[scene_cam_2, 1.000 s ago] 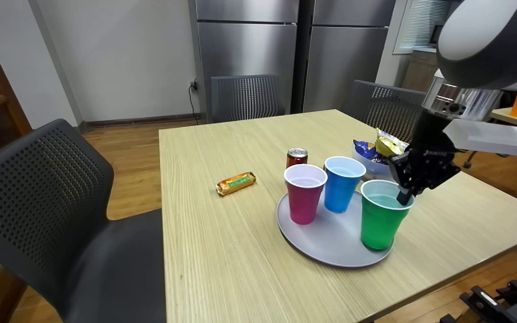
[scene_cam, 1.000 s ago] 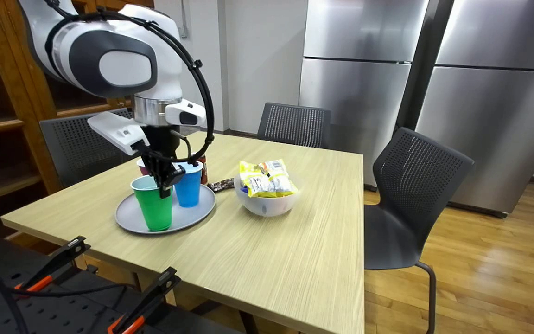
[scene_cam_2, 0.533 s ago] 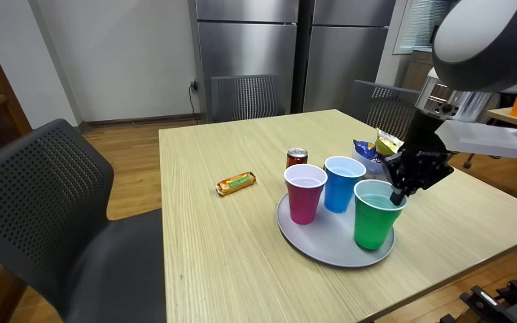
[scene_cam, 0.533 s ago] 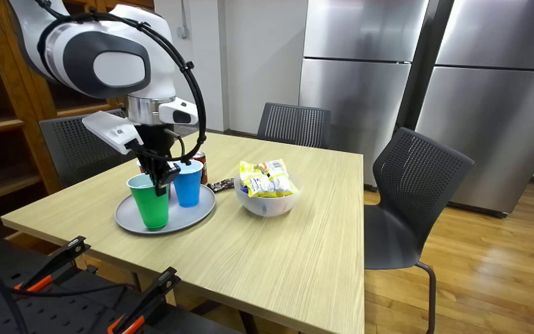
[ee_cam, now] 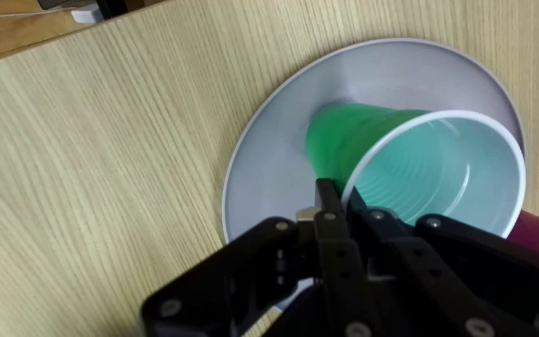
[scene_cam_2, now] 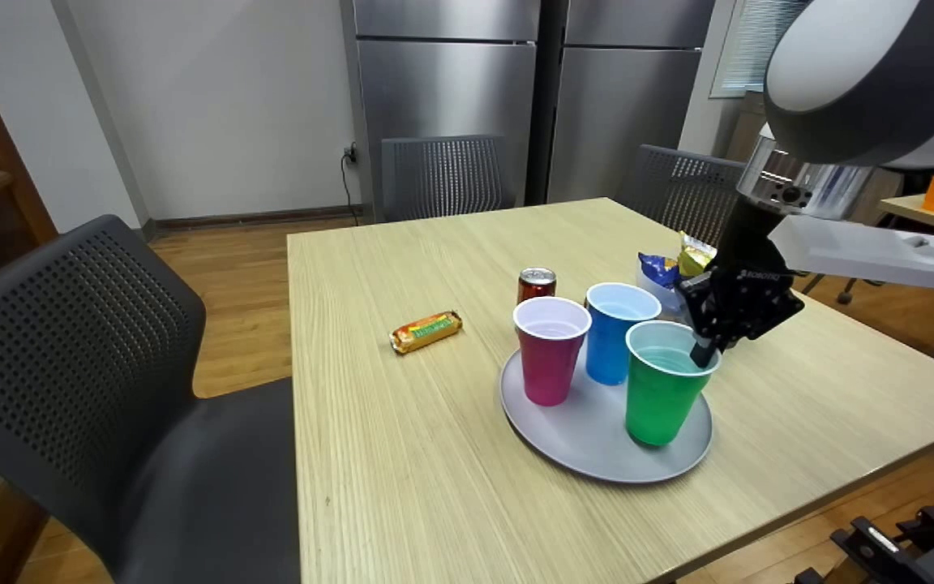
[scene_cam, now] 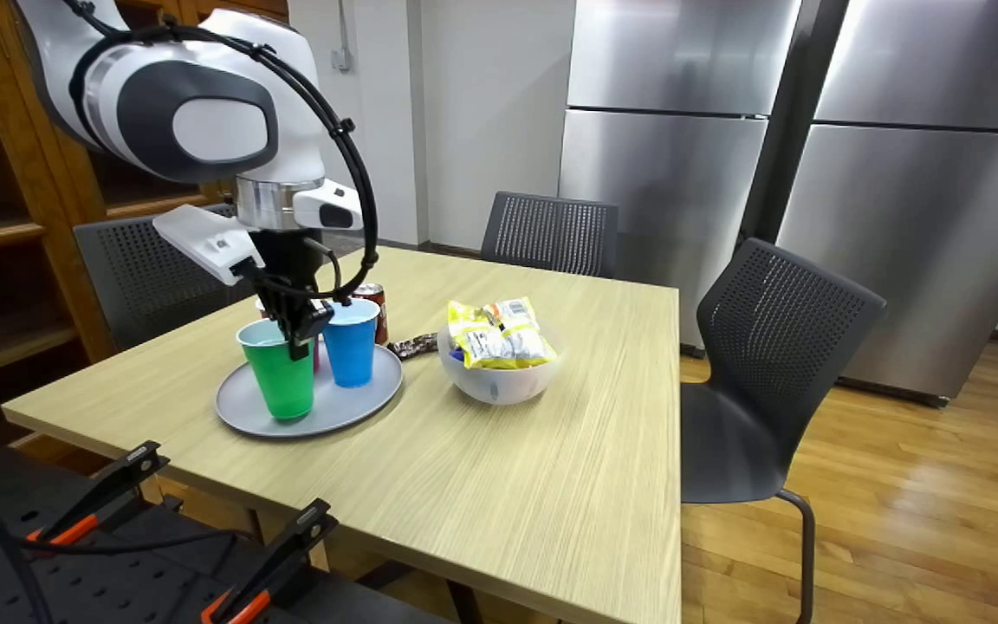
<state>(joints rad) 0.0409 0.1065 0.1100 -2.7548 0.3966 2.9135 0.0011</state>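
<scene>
My gripper (ee_cam: 342, 192) is shut on the rim of a green cup (ee_cam: 358, 131), one finger inside the cup and one outside. In both exterior views the gripper (scene_cam: 300, 345) (scene_cam_2: 704, 354) comes down on the rim of the green cup (scene_cam: 278, 377) (scene_cam_2: 661, 401). The cup is roughly upright over a round grey plate (scene_cam: 237, 406) (scene_cam_2: 568, 442); I cannot tell whether its base touches the plate. A blue cup (scene_cam: 349, 354) (scene_cam_2: 606, 350) and a magenta cup (scene_cam_2: 548, 361) stand on the plate close by. The magenta cup also shows at the edge of the wrist view (ee_cam: 538, 229).
A red can (scene_cam_2: 536, 287) stands behind the cups. An orange-wrapped bar (scene_cam_2: 426, 331) lies on the wooden table (scene_cam_2: 402, 487). A translucent bowl (scene_cam: 499, 387) holds snack bags, with a dark wrapper (scene_cam: 412, 347) beside it. Dark chairs (scene_cam: 767, 364) surround the table.
My gripper and the green cup have moved together across the plate, toward the blue and magenta cups. The blue and magenta cups, plate and bowl have not moved.
</scene>
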